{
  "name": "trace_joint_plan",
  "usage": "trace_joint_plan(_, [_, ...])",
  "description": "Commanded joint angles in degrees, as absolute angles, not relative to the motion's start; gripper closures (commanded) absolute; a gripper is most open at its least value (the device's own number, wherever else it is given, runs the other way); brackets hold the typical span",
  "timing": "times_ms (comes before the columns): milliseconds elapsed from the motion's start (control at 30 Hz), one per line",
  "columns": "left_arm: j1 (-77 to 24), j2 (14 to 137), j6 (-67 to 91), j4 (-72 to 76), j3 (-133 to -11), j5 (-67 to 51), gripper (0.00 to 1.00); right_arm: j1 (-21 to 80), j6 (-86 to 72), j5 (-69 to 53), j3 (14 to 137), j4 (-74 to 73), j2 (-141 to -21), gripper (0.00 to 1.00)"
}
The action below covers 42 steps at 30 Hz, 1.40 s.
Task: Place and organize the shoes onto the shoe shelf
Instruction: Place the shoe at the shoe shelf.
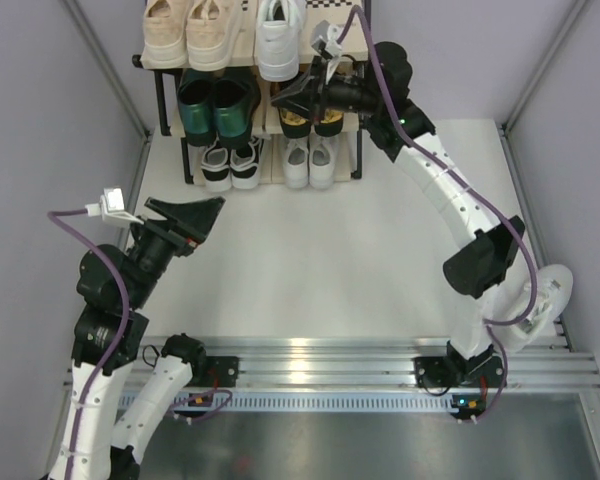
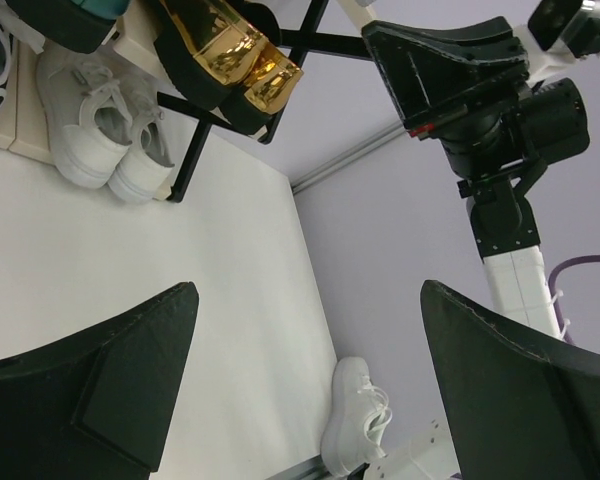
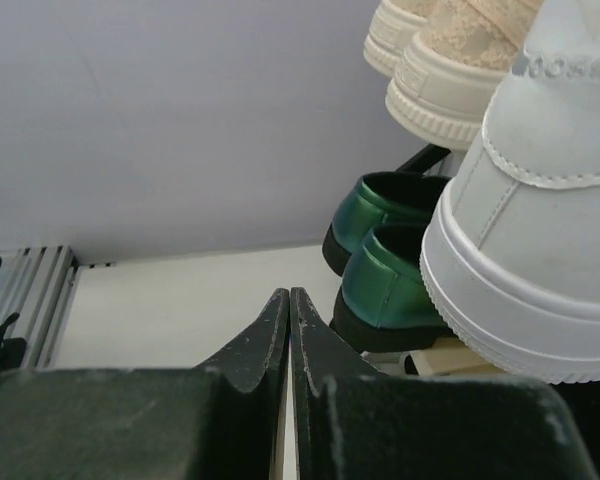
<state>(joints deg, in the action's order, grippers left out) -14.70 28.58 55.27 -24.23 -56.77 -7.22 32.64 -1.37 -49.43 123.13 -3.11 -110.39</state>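
The shoe shelf [image 1: 162, 105] stands at the back. Its top board holds beige sneakers [image 1: 188, 28] and one chunky white sneaker [image 1: 277, 40]. On the middle board are green loafers [image 1: 213, 108] and gold loafers [image 1: 315, 122]. Black-and-white sneakers [image 1: 231, 163] and white lace-ups [image 1: 310, 160] sit at the bottom. My right gripper [image 1: 280, 100] is shut on nothing, level with the middle tier, between the green loafers [image 3: 390, 270] and the gold pair, under the white sneaker's heel [image 3: 540, 220]. My left gripper [image 1: 212, 212] hangs open over the table. Another chunky white sneaker [image 1: 546, 298] lies by the right wall.
Grey walls enclose the table on both sides. The right arm [image 1: 450, 190] stretches diagonally from its base [image 1: 460, 370] to the shelf. In the left wrist view the lone white sneaker [image 2: 358, 420] lies against the wall beside the metal rail.
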Motion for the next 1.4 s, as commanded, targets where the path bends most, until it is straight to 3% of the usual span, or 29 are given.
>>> trace_joint_plan(0, [-14.41, 27.77, 54.67, -23.47, -56.51, -7.65, 0.02, 33.57, -4.13, -46.06, 127.44, -1.67, -110.91, 1.00])
trace_joint_plan(467, [-14.41, 27.25, 55.28, -23.38, -55.90, -7.47, 0.02, 31.38, -12.04, -40.26, 131.75, 3.16, -116.36, 1.00])
trace_joint_plan(1033, [-14.41, 28.48, 55.55, -23.29, -56.51, -7.65, 0.02, 29.44, -10.11, -34.02, 134.21, 1.14, -117.42, 1.00])
trace_joint_plan(1367, [-14.41, 28.57, 55.37, -23.38, -56.95, -8.00, 0.02, 28.56, -11.95, -39.79, 132.19, 3.15, -114.88, 0.97])
